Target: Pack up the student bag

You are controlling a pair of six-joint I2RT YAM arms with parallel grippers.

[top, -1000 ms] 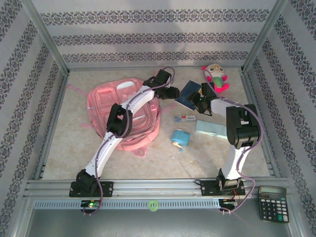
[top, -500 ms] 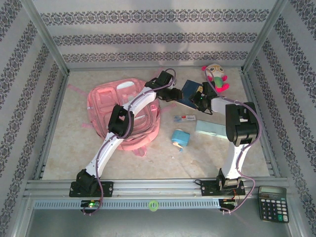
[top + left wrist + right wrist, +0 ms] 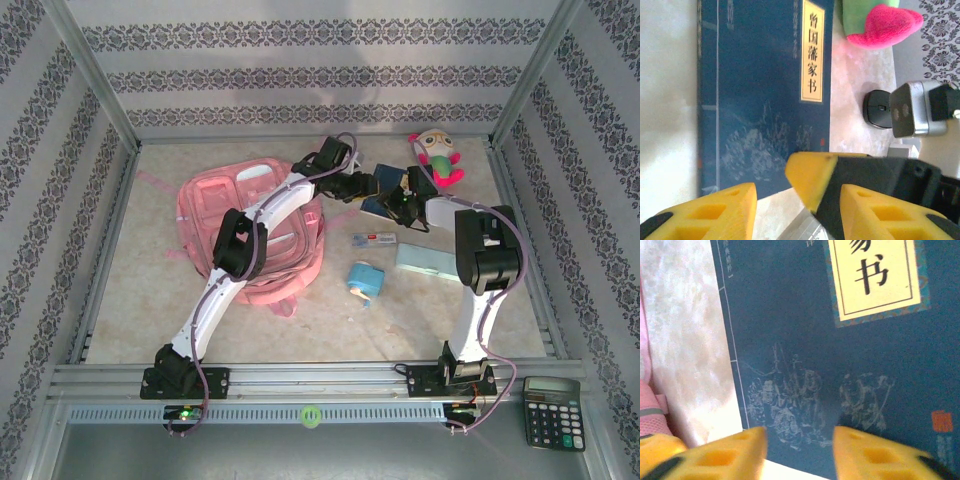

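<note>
From above and behind we overlook the whole desk [image 3: 150, 270]; both wrist cameras look down closely on the same blue book [image 3: 760, 100].

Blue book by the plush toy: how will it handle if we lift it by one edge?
The blue book lies flat on the table, so getting under an edge is probably hard. It looks thin, likely a softcover: may sag or flop open if held by one edge.

On my overhead feed, the table [image 3: 130, 290] is brightly and evenly lit from above, with short, soft shadows under the arms. On my wrist feeds, the dark blue book [image 3: 760, 100] looks crisp. The close yellow fingertips [image 3: 710, 455] blur, and the pale tabletop washes out.
</note>
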